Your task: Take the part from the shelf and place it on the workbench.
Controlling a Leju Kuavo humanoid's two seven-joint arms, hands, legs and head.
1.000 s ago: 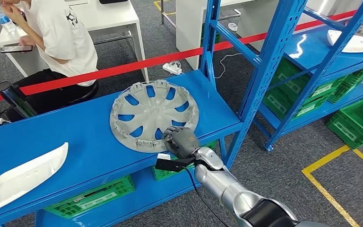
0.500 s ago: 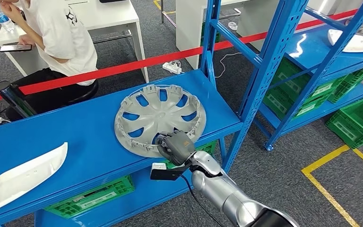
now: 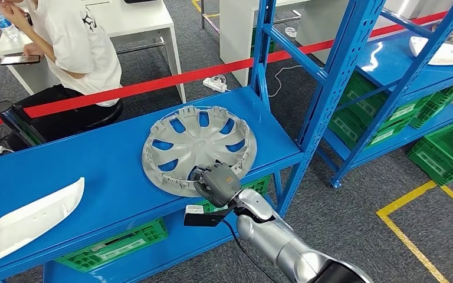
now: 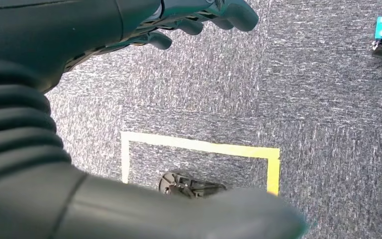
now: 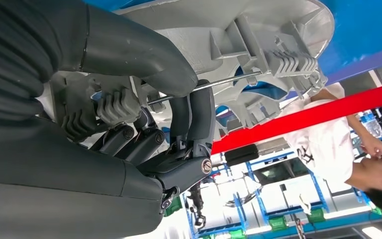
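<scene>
r hand (image 3: 217, 183) gripping hubcap (image 3: 191, 147) rim (on blue shelf (image 3: 94, 171)), l hand (image 4: 199, 17) empty, fingers loose

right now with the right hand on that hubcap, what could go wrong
The right hand grips only the near rim of the hubcap, so the wide disc may tilt or slip out once lifted. Its far edge sits close to the shelf's blue upright and could knock it as it swings out. The thin wire ring beside the fingers might snag them.

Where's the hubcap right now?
In the head view, the hubcap lies on the blue shelf near its right end, and the right hand grips its near rim.
</scene>
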